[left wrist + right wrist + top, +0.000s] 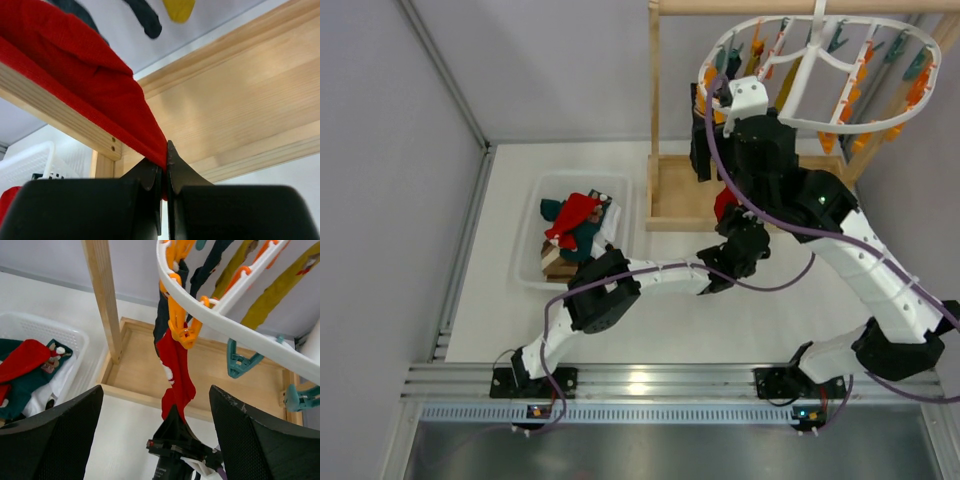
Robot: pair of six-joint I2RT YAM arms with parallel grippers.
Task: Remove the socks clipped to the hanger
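Clamped hard on the toe of the red sock (pixel 175 365) with the left fingers (pixel 177 167), just above the tray of the wooden stand (pixel 140 370) at the far right of the tabletop (pixel 700 330). Hanging by its upper end from an orange clothespin (pixel 182 332) on the left rim of the hanger (pixel 220 320). Holding the right fingers (pixel 260 435) wide apart and empty, close under that rim. Could drag the whole hanger down and set it swinging if pulled against the clip's bite; might slip off too, with so little fabric pinched; could also catch the stand's edge if carried left toward the white basket (pixel 75 337)
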